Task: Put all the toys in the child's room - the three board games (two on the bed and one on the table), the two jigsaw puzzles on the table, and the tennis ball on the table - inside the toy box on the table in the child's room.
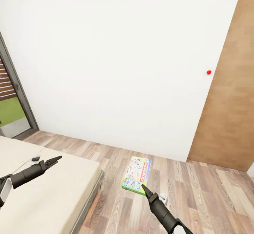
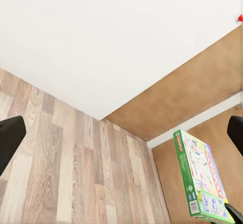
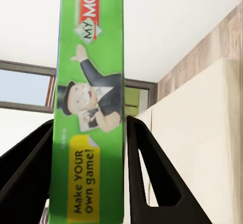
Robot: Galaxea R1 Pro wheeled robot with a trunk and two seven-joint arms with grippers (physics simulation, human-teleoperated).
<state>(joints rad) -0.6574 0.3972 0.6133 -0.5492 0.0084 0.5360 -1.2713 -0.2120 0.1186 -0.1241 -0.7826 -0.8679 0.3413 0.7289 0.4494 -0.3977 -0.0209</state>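
Grip note: right fingers (image 3: 139, 173) pinch board game (image 1: 137, 173) by its thin edge; stiff, light, slick box may pivot, so you should carry level; left fingers (image 2: 11, 140) spread wide, empty.

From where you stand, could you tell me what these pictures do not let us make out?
- Toy box and table: outside the frames, so their place is unknown.
- Board game: head view shows its lid too small to read; right wrist view shows one edge, title cut off by the frame.
- Right claw: fingertips hidden behind the box.
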